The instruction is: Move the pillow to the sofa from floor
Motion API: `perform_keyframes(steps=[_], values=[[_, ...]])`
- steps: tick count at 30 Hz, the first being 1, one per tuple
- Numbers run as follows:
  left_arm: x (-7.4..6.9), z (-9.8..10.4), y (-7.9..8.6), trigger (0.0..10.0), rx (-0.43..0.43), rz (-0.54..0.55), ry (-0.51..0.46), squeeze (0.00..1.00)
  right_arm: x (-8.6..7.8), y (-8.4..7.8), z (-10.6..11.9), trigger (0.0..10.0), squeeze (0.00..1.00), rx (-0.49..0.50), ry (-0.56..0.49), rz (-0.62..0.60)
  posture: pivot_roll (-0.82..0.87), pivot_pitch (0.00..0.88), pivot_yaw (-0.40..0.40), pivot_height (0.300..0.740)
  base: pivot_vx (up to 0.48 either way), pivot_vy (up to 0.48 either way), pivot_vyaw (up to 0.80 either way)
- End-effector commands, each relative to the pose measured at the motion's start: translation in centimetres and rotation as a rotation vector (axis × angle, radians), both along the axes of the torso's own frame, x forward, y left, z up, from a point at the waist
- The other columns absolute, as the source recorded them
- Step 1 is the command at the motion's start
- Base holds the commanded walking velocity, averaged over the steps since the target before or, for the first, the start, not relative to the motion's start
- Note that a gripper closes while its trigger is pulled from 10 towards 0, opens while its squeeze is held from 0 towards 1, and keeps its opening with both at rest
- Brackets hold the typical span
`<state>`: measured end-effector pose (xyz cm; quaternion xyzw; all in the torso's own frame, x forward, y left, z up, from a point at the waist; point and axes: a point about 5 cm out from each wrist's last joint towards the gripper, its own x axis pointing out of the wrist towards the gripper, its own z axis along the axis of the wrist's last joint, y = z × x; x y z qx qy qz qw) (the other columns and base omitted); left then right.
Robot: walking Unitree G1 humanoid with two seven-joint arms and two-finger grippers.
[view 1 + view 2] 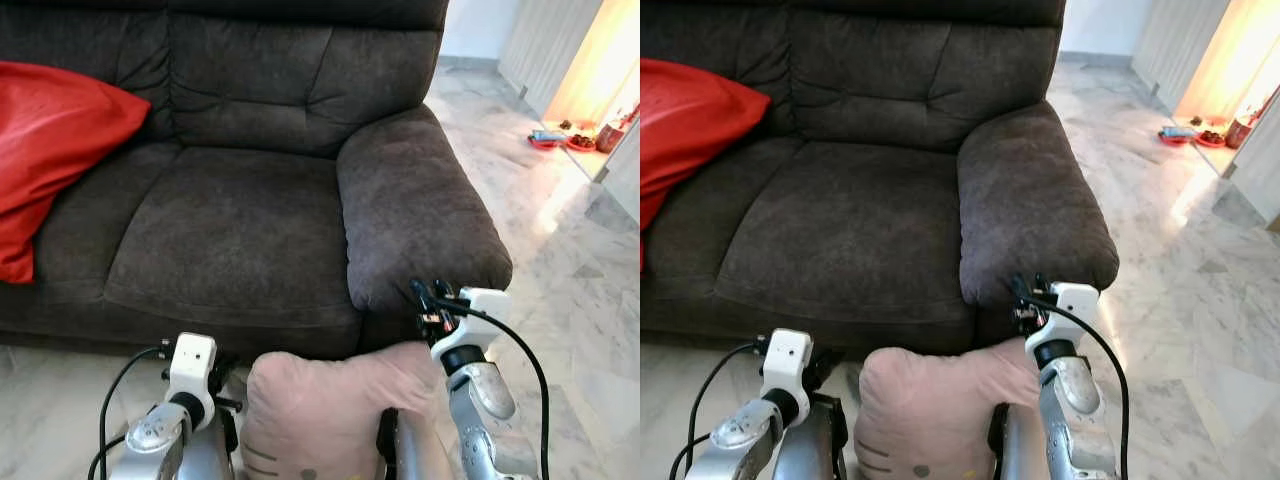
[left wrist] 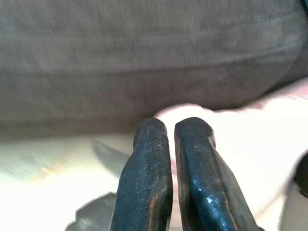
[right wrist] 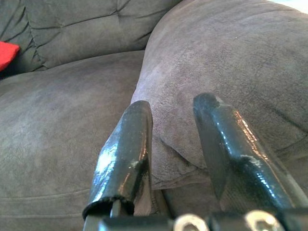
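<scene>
A pale pink pillow (image 1: 330,400) with dark stripes lies on the floor, low in front of the dark brown sofa (image 1: 240,220), just under its right armrest (image 1: 415,200). Its lower part is cut off by the frame edge. In the left wrist view my left gripper (image 2: 171,126) is shut, fingers nearly touching with nothing between them; the pillow (image 2: 250,125) lies just past them. My right gripper (image 3: 173,103) is open, its fingers spread and pointing at the armrest (image 3: 226,57), holding nothing.
A red cushion (image 1: 50,130) leans on the sofa's left seat; the right seat (image 1: 230,230) is bare. Marble floor (image 1: 580,280) runs to the right. Small red dishes (image 1: 565,140) sit on the floor far right.
</scene>
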<state>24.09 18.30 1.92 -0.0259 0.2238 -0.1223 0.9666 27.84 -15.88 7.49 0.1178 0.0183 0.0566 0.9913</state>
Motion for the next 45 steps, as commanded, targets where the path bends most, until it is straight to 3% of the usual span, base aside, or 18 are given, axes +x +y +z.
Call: perform_keyframes(steps=[1,5,6,7,8,12,19,29,45], values=[[-0.4,-1.2,-0.1,10.0,-0.065,0.005,0.082,0.0,-0.1,-0.1,0.5,10.0,0.0,-0.007,-0.015,0.003,0.04,0.0,-0.088,0.513,0.0,0.0,0.0],[0.2,-1.9,0.4,10.0,-0.05,0.026,0.107,0.0,-0.4,-0.4,0.6,10.0,0.0,-0.013,-0.014,0.002,0.02,0.0,-0.095,0.513,0.0,0.0,0.0],[0.6,-1.9,0.7,10.0,-0.038,0.041,0.109,0.43,-0.4,-0.6,0.7,10.0,0.0,-0.016,-0.014,0.001,0.01,0.0,-0.096,0.513,0.0,0.0,0.0],[1.2,-1.9,1.1,10.0,-0.022,0.062,0.111,0.68,-0.5,-0.8,0.8,10.0,0.0,-0.022,-0.014,-0.002,0.01,0.0,-0.099,0.513,0.0,0.0,0.0],[1.9,-1.7,1.5,10.0,0.029,0.07,0.101,1.0,-0.7,-1.2,0.9,10.0,0.0,-0.032,-0.013,-0.005,0.01,0.006,-0.111,0.513,0.0,0.0,0.0],[3.1,-1.1,1.9,10.0,0.067,0.086,0.072,1.0,-1.0,-1.7,1.1,10.0,0.0,-0.044,-0.011,-0.003,0.0,0.022,-0.12,0.513,0.0,0.0,0.0],[4.5,-1.2,1.0,10.0,-0.026,0.027,0.099,1.0,-0.5,-1.4,2.8,10.0,0.0,-0.051,-0.041,0.023,-0.03,0.069,-0.15,0.513,0.0,0.0,0.0],[4.8,-1.4,1.0,10.0,-0.02,-0.002,0.101,1.0,-1.0,-1.5,4.7,10.0,0.0,-0.052,-0.065,0.043,-0.07,0.136,-0.186,0.513,0.0,0.0,0.0],[5.3,-0.8,2.2,10.0,-0.058,-0.016,0.075,1.0,-2.3,-1.9,5.1,10.0,0.0,-0.067,-0.017,0.054,-0.09,0.171,-0.214,0.513,0.0,0.0,0.0]])
